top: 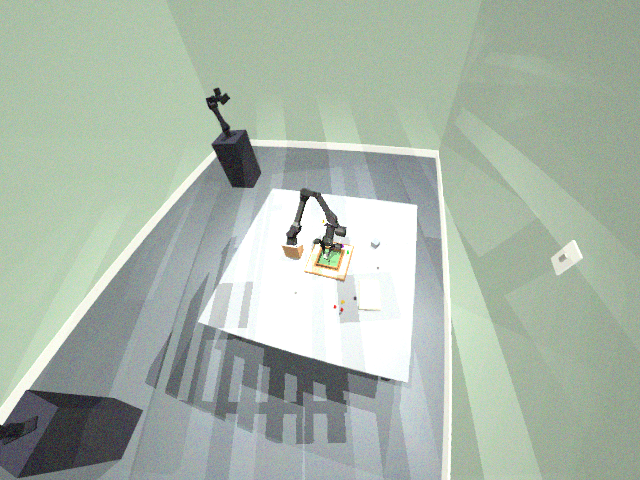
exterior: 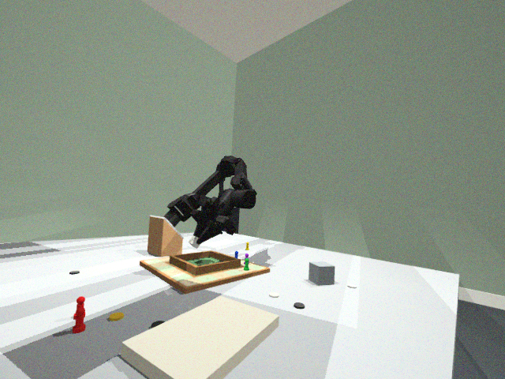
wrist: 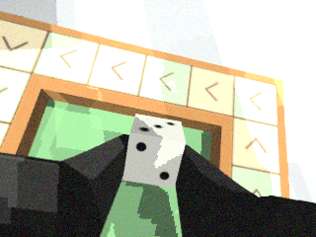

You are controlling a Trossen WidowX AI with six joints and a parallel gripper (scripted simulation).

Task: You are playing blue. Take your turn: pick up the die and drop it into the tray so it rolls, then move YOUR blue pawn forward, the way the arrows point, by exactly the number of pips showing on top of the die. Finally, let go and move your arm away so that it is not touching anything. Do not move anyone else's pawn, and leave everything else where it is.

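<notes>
My gripper [top: 326, 253] [exterior: 195, 241] [wrist: 153, 147] is shut on the white die [exterior: 193, 242] [wrist: 152, 160] and holds it above the green-floored tray [top: 328, 267] [exterior: 220, 267] [wrist: 226, 144]. In the wrist view one die face shows two pips and another shows three. The tray stands in the middle of the square board [top: 312, 267] [exterior: 162, 271] [wrist: 256, 129], whose squares carry arrows. The blue pawn [exterior: 236, 254] stands behind the tray's far right side in the exterior view, its base hidden. Purple [exterior: 246, 256] and green [exterior: 246, 263] pawns stand near it.
A wooden wedge block [top: 292, 251] [exterior: 158, 237] stands beside the board. A yellow pawn [top: 323, 221] [exterior: 247, 246] is behind the board. A grey cube [top: 375, 243] [exterior: 321, 273], a cream slab [top: 369, 295] [exterior: 203, 332], a red figure [exterior: 79, 316] and several small discs lie around.
</notes>
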